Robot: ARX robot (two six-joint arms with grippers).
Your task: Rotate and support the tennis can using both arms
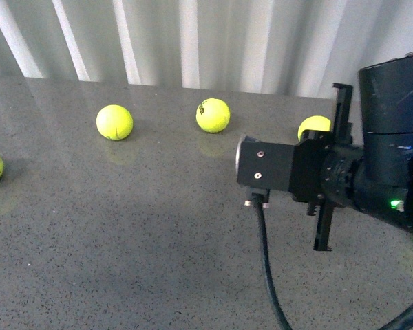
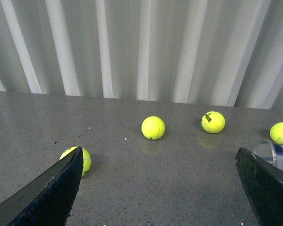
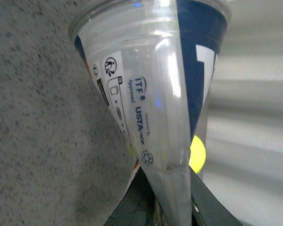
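Seemingly right fingers [image 3: 210,205] pinch tennis can [image 3: 151,84] end.

A: Soft, even light is falling from above. The table [image 1: 124,261] is looking dim and grainy, and each tennis ball [image 1: 114,122] is casting only a faint shadow and reflection toward six o'clock.

B: The wall [image 1: 193,41] is glowing brightest, nearly washing out at twelve o'clock. A green lamp [image 1: 396,203] is shining at three o'clock on the right arm [image 1: 392,103].

A: In the right wrist view the tennis can [image 3: 170,94] is sitting very close. White streaks are glaring along its plastic, and the background is blurring.

B: In the left wrist view the fingers [image 2: 52,193] are smearing at seven and five o'clock.
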